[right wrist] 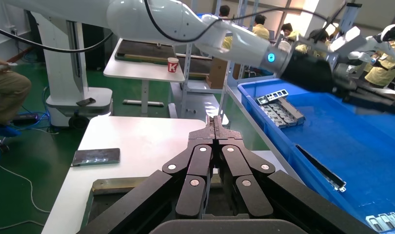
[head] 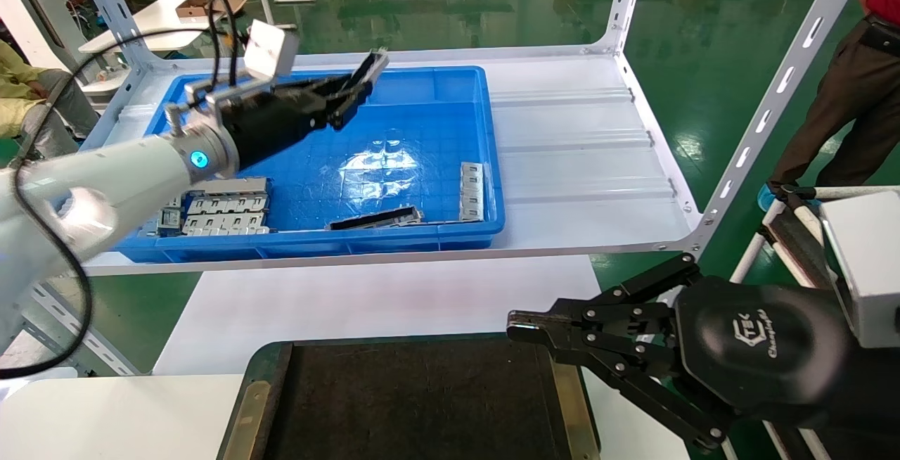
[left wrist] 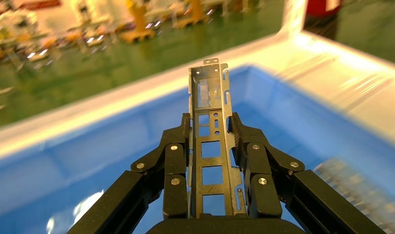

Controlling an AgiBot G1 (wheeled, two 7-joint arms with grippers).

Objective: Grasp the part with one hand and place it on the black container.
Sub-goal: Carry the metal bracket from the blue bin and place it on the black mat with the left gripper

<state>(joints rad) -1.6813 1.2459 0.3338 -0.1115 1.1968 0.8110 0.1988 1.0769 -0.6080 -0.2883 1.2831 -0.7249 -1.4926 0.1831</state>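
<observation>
The left gripper (head: 355, 91) holds the part (left wrist: 210, 141) clamped between its fingers, lifted above the blue bin's (head: 492, 186) far edge; carrying is underway; next, swing it to the black container (head: 422, 404) at the near edge; the right gripper (head: 524, 326), fingers together, idles there.

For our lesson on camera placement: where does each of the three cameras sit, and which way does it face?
Head: high, looking down at blue bin and black container; both arms show.
Left wrist: behind left gripper, along the held part.
Right wrist: behind shut right gripper, towards a white table.
Shared: all show the blue bin.
</observation>
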